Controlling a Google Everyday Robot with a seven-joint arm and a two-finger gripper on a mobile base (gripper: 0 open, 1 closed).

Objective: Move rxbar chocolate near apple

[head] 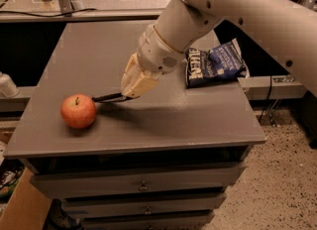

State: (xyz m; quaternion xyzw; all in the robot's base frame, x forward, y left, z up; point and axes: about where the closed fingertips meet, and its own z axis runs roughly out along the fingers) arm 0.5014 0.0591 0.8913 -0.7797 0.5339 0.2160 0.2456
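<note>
Reaching down from the upper right of the apple (78,111), the gripper (127,93) is seen closed on the rxbar chocolate (106,97), which is pinched at its right end. The bar's long axis is held nearly level, pointing from the gripper leftward at the apple, and its free end is found just beside the apple's right side, touching it. The bar is held up off the grey cabinet top (198,120). The bar is shown edge-on as a thin, flat, dark strip. A blue chip bag (214,65) is seen well apart, right of the apple.
</note>
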